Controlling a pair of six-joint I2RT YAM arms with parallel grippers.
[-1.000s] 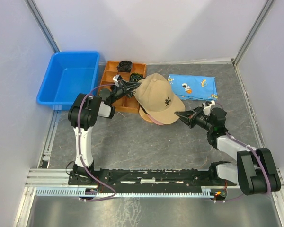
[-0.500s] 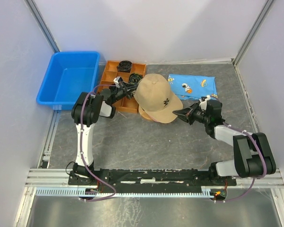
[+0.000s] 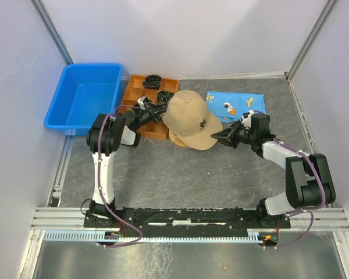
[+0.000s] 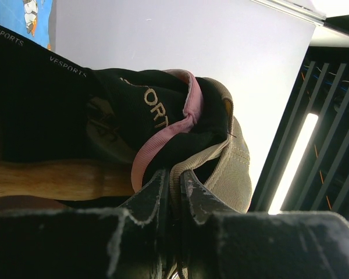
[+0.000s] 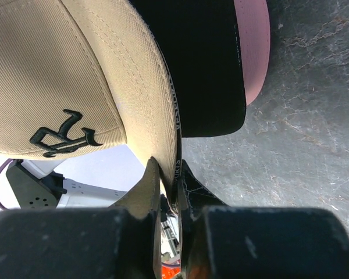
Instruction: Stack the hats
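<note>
A tan fabric baseball cap with a dark emblem [image 3: 190,115] sits on top of a pile of caps near the middle of the grey marbled worktop [image 3: 180,174]. It is tilted, and its brim points toward the right arm [image 3: 279,154].

The left jaws are clenched on the back edge of the tan cap's crown [image 4: 235,168]. The left wrist view shows that edge pinched between the two fingers, with a pink cap's band [image 4: 163,139] and black cap fabric [image 4: 46,99] bunched just beside it.

The right jaws are clenched on the front edge of the tan brim [image 5: 145,104]. In the right wrist view, a black brim [image 5: 203,64] lies under the tan one, and a pink brim [image 5: 253,52] lies under that, clear of the worktop. Whether the tan cap bears fully on the caps below cannot be told.

A compartmented wooden tray [image 3: 141,99] holding small black coiled bundles [image 3: 154,81] stands just behind the left jaws. A blue plastic bin [image 3: 84,96] lies to its left. A blue cartoon-print cloth [image 3: 235,104] lies flat behind the right jaws.
</note>
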